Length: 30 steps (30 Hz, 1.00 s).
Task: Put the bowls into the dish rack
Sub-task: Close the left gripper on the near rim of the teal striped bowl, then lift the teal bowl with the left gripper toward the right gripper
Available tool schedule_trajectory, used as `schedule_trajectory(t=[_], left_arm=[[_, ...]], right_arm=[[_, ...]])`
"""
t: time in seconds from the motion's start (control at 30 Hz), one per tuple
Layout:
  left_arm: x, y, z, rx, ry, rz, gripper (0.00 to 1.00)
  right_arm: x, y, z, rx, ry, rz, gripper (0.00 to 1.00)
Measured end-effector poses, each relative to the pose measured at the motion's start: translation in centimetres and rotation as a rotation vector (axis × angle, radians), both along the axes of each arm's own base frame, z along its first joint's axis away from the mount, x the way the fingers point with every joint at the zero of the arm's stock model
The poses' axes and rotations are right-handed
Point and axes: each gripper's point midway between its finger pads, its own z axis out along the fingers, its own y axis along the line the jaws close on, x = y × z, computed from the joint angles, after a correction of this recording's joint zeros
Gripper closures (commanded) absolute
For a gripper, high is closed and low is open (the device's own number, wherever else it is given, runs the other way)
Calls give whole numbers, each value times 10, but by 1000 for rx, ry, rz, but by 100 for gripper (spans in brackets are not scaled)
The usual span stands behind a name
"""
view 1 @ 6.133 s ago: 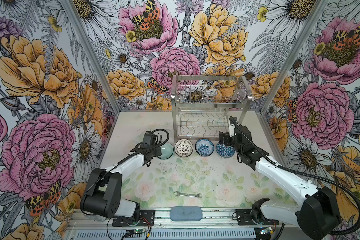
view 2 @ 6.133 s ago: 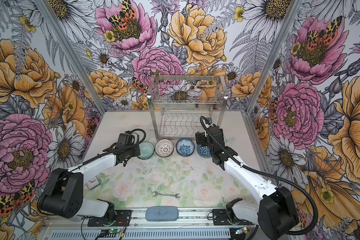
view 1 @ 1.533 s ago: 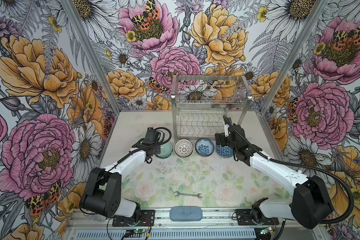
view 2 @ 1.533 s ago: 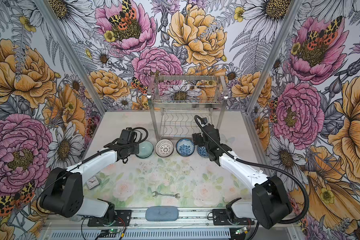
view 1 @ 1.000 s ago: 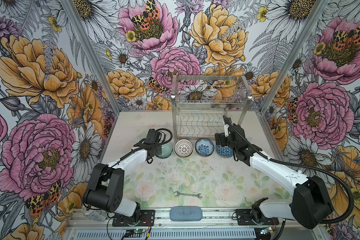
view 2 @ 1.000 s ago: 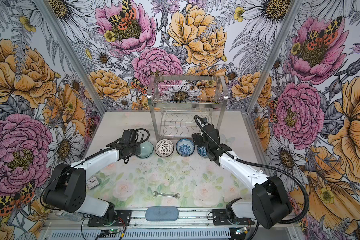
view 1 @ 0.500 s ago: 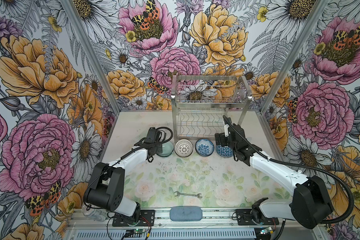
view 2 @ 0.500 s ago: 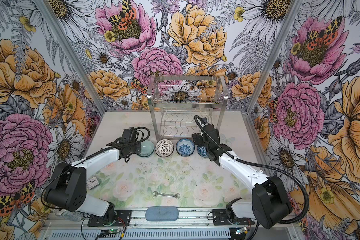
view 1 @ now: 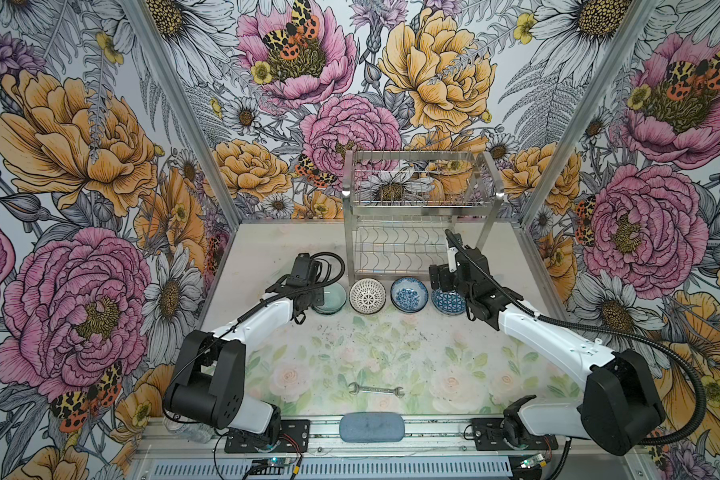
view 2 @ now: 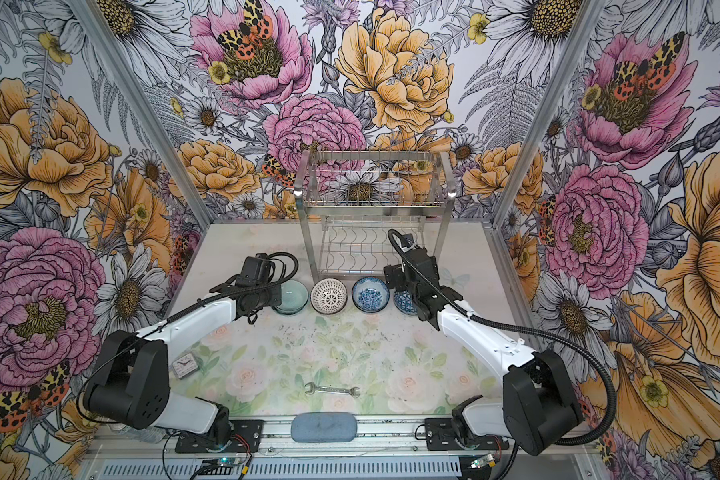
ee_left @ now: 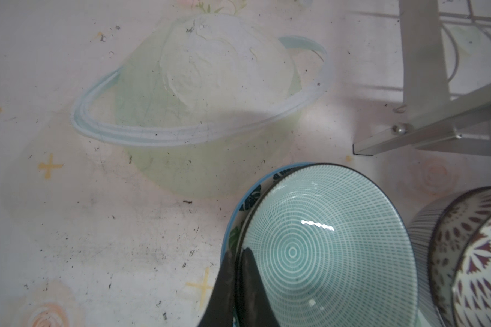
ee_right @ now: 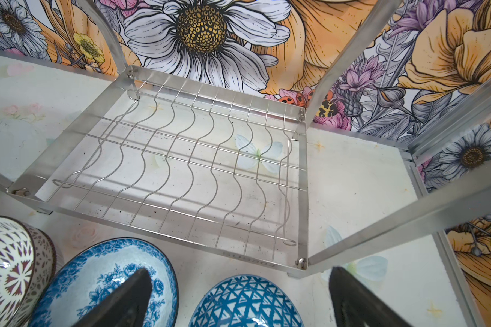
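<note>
Rim of green bowl (ee_left: 309,254) is pinched by left end effector (ee_left: 238,256); right end effector (ee_right: 238,271) is spread over triangle-patterned bowl (ee_right: 245,304).

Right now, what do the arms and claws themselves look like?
The left arm and right arm have white links between bulky black joint housings, with black ribbed cables running alongside. The left claw and right claw carry dark, tapered fingers.

Upright, in a row: mint-green bowl (ee_left: 323,249) pinched by its rim in left claw (ee_left: 237,254); lattice bowl (view 1: 367,294) and floral bowl (view 1: 408,293) beside it; triangle bowl (ee_right: 247,303) between spread fingers of right claw (ee_right: 238,279) (touching neither). Steel dish rack (ee_right: 301,198) just beyond.
</note>
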Motion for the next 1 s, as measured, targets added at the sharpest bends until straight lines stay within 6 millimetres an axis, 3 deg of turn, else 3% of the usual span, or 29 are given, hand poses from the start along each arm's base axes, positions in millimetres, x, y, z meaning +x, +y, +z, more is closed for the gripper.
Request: schedule_trajectory(t=[0.2,0.3,0.5,0.63,0.83,1.0], left_arm=[[-5,3,9,3,-6,0,100],[-8,4,23,-1,-38,0,100],[-11,6,69,-35,-164,0,100],[-17,2,99,-70,-249,-18,100],[-24,-44,137,-182,-397,-158,100],[-29,-89,139,-257,-432,-284,100]], right_arm=[[-1,4,0,1,1,13,0],[-2,5,0,0,0,18,0],[-8,14,9,-4,-2,53,0],[-16,23,32,13,-33,87,0],[-34,57,76,111,-88,186,0],[-51,95,102,214,-103,275,1]])
